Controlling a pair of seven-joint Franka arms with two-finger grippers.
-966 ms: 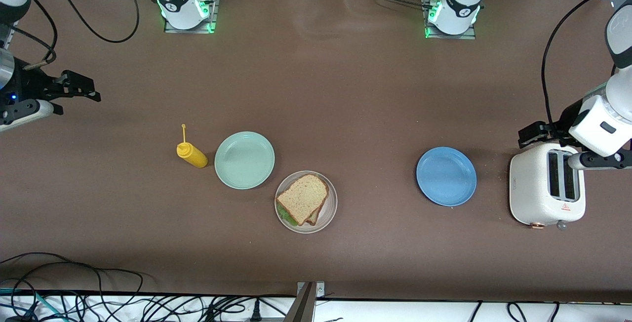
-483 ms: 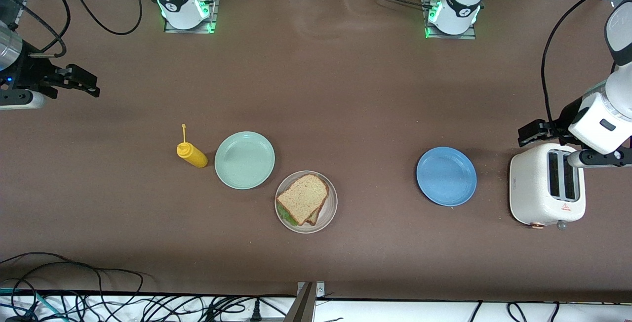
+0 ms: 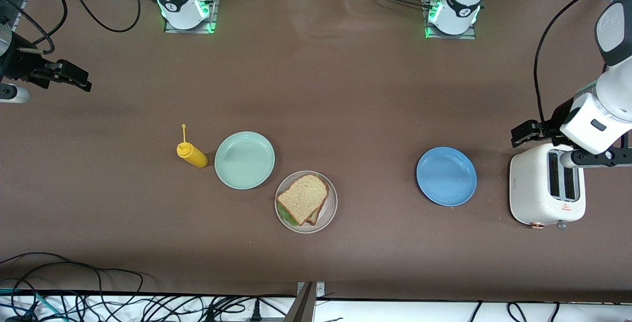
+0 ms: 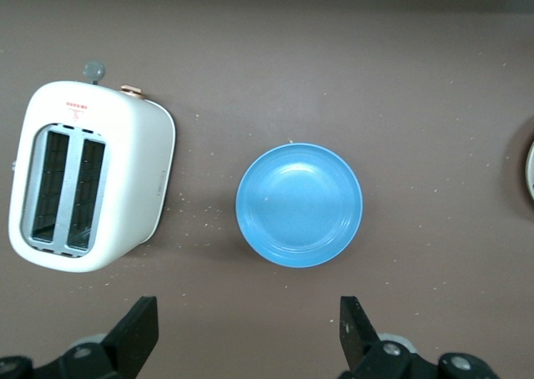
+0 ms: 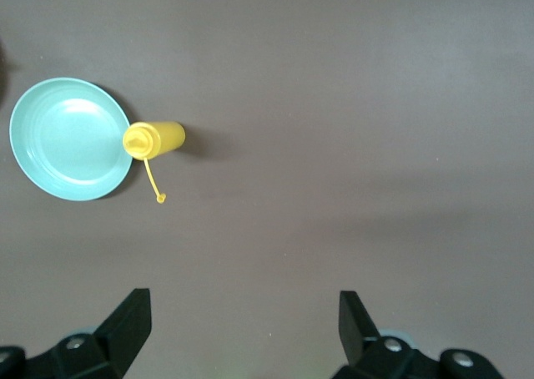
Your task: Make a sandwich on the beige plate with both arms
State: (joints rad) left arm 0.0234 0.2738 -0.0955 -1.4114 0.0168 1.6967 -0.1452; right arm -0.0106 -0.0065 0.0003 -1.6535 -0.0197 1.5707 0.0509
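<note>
The sandwich [image 3: 302, 198], two tan bread slices with green lettuce showing at one edge, lies on the beige plate [image 3: 329, 211] near the table's middle. My right gripper [image 3: 74, 79] is open and empty, up over bare table at the right arm's end; its wide-apart fingers show in the right wrist view [image 5: 242, 329]. My left gripper [image 3: 523, 132] is open and empty, over the table beside the white toaster [image 3: 547, 191]; it shows in the left wrist view [image 4: 249, 333].
A mint green plate [image 3: 244, 159] [image 5: 68, 138] and a yellow mustard bottle [image 3: 192, 154] [image 5: 153, 138] lie beside the beige plate toward the right arm's end. A blue plate [image 3: 446, 176] [image 4: 299, 204] lies beside the toaster [image 4: 88, 174]. Cables hang along the table's near edge.
My right gripper has drawn back toward the table's edge at its own end. My left gripper has shifted a little toward the table's middle, still beside the toaster.
</note>
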